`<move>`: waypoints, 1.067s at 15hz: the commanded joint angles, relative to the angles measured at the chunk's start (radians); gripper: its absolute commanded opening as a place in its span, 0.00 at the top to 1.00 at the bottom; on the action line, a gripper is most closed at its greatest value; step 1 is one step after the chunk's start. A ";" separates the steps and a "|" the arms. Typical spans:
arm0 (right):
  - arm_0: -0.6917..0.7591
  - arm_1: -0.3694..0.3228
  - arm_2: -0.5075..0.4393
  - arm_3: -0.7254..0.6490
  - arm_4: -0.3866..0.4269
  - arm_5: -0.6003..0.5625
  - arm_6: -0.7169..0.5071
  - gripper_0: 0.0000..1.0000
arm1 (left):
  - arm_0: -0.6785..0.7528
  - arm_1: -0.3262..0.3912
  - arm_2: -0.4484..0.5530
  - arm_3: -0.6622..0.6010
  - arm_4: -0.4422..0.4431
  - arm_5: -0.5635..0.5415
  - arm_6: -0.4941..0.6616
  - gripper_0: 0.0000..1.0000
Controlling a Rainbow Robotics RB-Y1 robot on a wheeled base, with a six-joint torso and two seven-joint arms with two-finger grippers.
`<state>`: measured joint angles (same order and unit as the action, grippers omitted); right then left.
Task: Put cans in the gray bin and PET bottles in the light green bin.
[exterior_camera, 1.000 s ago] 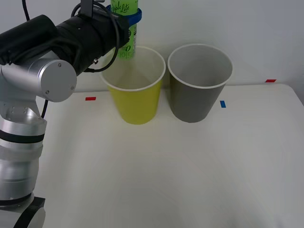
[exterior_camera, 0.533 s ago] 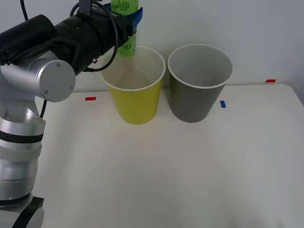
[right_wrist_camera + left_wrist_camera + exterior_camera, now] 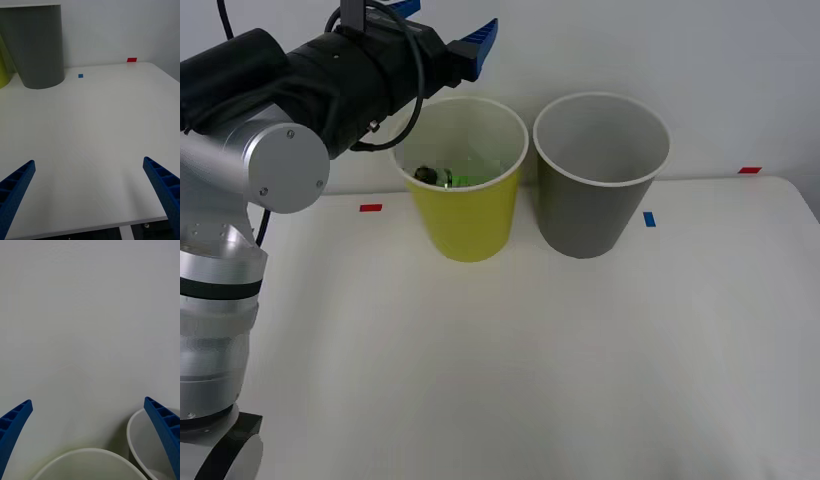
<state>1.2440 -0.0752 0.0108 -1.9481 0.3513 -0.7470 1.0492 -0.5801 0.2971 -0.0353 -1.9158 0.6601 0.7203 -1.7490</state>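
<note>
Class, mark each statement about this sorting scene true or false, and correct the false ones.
1. The bottle lies inside the light green bin. True.
2. The left gripper is shut on the bottle. False: it is open, above the light green bin.
3. The gray bin stands on the robot's right of the light green bin. True.
4. The right gripper holds a can. False: it is open and holds nothing, over the table.
</note>
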 commanded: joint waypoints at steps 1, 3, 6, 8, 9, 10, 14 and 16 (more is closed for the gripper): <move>0.000 0.000 0.000 0.000 0.000 0.000 0.000 0.00 | 0.000 0.002 0.000 0.000 0.006 0.001 0.000 0.00; 0.000 0.000 0.000 0.000 0.000 0.000 0.000 0.00 | 0.000 0.002 0.002 -0.002 0.027 0.001 -0.003 0.00; 0.000 0.000 0.000 0.000 0.000 0.000 0.000 0.00 | 0.011 0.005 0.060 -0.037 0.084 0.084 -0.029 0.00; 0.000 0.000 0.000 0.000 0.000 0.000 0.000 0.00 | 0.080 0.004 0.118 -0.138 0.073 0.137 -0.043 0.00; 0.000 0.000 0.000 0.000 0.000 0.000 0.000 0.00 | 0.118 0.000 0.141 -0.183 0.058 0.137 -0.050 0.00; 0.000 0.000 0.000 0.000 0.000 0.000 0.000 0.00 | 0.146 -0.001 0.164 -0.212 0.059 0.137 -0.057 0.00; 0.000 0.000 0.000 0.000 0.000 0.000 0.000 0.00 | 0.269 -0.001 0.269 -0.321 0.070 0.157 -0.086 0.00; 0.000 0.000 0.000 0.000 0.000 0.000 0.000 0.00 | 0.347 -0.009 0.307 -0.381 0.078 0.157 -0.093 0.00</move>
<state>1.2441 -0.0752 0.0107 -1.9481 0.3513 -0.7470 1.0492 -0.2652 0.2923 0.2527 -2.2698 0.7329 0.8772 -1.8374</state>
